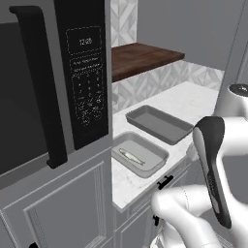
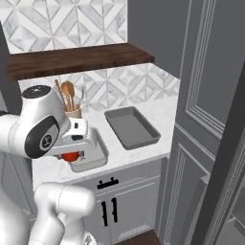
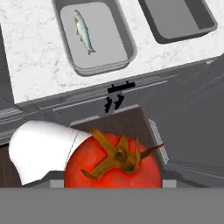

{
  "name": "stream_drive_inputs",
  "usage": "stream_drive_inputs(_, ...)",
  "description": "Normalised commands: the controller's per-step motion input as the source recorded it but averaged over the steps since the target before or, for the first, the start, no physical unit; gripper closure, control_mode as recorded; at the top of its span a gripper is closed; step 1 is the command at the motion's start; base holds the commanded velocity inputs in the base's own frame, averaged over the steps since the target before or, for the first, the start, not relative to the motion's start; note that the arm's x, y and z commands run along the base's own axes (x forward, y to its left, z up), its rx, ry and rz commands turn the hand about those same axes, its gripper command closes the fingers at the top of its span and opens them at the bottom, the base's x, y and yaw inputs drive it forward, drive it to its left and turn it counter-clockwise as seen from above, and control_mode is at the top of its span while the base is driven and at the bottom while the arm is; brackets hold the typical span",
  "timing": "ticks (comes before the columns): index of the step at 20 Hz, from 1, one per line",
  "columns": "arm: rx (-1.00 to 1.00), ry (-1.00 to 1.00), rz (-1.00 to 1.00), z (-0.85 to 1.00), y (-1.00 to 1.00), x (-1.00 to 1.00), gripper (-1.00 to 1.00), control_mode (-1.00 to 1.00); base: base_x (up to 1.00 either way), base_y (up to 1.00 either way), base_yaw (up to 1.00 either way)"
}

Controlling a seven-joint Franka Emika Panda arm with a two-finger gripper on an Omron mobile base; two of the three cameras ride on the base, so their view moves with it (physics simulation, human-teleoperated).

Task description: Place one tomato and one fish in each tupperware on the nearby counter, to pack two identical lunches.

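Observation:
A red tomato (image 3: 113, 164) with a brown stem sits between my gripper's jaws, low in the hand view. In the right base view the gripper (image 2: 72, 153) holds the tomato (image 2: 70, 156) in front of the near tupperware (image 2: 97, 156), out past the counter's front edge. That tupperware (image 3: 110, 41) has a silver fish (image 3: 83, 31) lying in it, and the same fish (image 1: 131, 156) is visible in the left base view. The second tupperware (image 1: 160, 125) lies empty beside it on the white counter (image 1: 193, 101).
A black microwave (image 1: 82, 72) stands left of the trays. A dark wooden shelf (image 2: 76, 60) hangs over the counter. A cup of wooden utensils (image 2: 71, 106) stands at the back wall. A tall grey cabinet (image 2: 210, 119) closes the right side. Black handles (image 3: 116, 94) mark the cabinets below.

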Motion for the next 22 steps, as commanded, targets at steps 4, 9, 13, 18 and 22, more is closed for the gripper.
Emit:
stream_drive_inputs(4,0.10,0.12,0.66,-0.41,0.26,1.00,1.00,-1.00,0.00,0.00,0.00)
stream_drive_inputs(9,0.04,0.19,0.53,-0.37,0.17,1.00,1.00,-1.00,0.00,0.00,0.00)
stream_drive_inputs(13,0.00,0.22,0.11,-0.44,0.51,1.00,1.00,-1.00,0.00,0.00,0.00)
stream_drive_inputs(18,0.00,0.23,0.01,-0.70,0.48,0.97,1.00,-1.00,0.00,0.00,0.00)
stream_drive_inputs(22,-0.14,0.25,-0.02,-0.43,0.15,1.00,1.00,-1.00,0.00,0.00,0.00)
